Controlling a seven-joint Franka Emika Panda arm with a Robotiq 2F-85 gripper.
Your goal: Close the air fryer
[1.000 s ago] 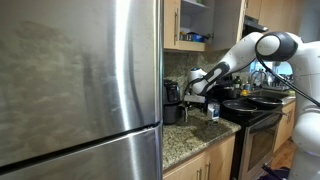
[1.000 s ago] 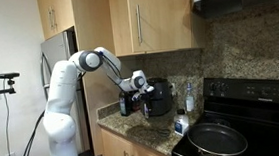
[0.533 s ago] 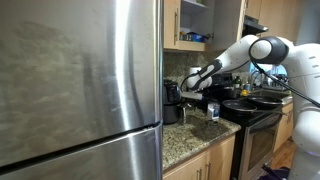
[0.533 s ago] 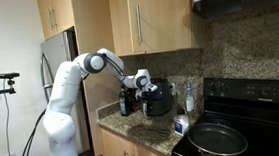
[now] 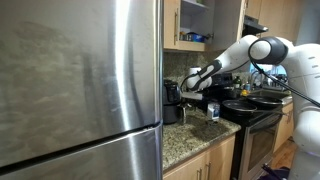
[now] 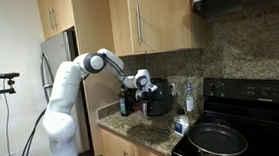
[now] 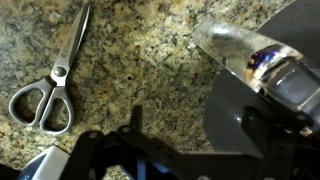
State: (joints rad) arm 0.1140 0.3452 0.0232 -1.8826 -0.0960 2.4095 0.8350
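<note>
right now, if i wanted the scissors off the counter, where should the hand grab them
Probably at the narrow neck by the pivot of the scissors, just above the finger loops, coming straight down. They lie flat and closed on the counter, blades toward the top of the wrist view, so a top-down pinch across that slim part suits best.

White arm (image 6: 79, 73) rises from its base, elbow bent high behind the gripper, forearm reaching out and clearly down. The wrist (image 6: 132, 82) points almost straight down, with the gripper (image 6: 146, 85) at the far end of the reach. Wrist view: the dark fingers (image 7: 135, 152) sit in shadow, and the jaws' spacing is unclear.
</note>
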